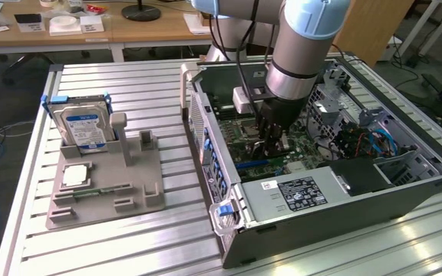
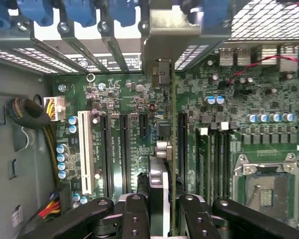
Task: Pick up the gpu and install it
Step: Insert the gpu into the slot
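The black two-fingered pincer (image 2: 159, 209) is closed partway on the thin dark gpu card (image 2: 173, 149), which shows edge-on between its fingers. The card's long axis runs straight away from the pincer, parallel to the black expansion slots (image 2: 125, 149) of the green motherboard (image 2: 229, 99) directly below. Its grey metal end bracket (image 2: 164, 45) at the far end reaches the rear wall of the open dark computer case (image 1: 359, 201).
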Controlling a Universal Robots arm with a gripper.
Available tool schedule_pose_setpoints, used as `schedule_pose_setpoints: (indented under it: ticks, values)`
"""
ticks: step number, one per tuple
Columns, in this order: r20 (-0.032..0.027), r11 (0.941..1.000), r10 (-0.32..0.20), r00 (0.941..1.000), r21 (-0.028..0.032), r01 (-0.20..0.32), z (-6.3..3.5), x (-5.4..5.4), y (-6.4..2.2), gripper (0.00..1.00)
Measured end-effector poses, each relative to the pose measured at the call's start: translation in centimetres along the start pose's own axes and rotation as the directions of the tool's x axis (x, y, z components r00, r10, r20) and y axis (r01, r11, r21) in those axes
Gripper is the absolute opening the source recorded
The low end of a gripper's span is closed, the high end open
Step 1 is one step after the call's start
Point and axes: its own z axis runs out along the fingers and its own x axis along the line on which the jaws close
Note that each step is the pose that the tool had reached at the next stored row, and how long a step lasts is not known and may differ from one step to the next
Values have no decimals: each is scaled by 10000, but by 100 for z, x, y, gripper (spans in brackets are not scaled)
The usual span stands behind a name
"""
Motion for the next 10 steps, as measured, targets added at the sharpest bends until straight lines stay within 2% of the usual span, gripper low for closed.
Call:
schedule_pose_setpoints:
  ticks: [4, 10]
  values:
    - [27, 10000, 1, 10000, -3, -1, 25, 5, 33, 28]
    - [31, 10000, 2, 10000, -3, -2, 29, 6, 43, 28]
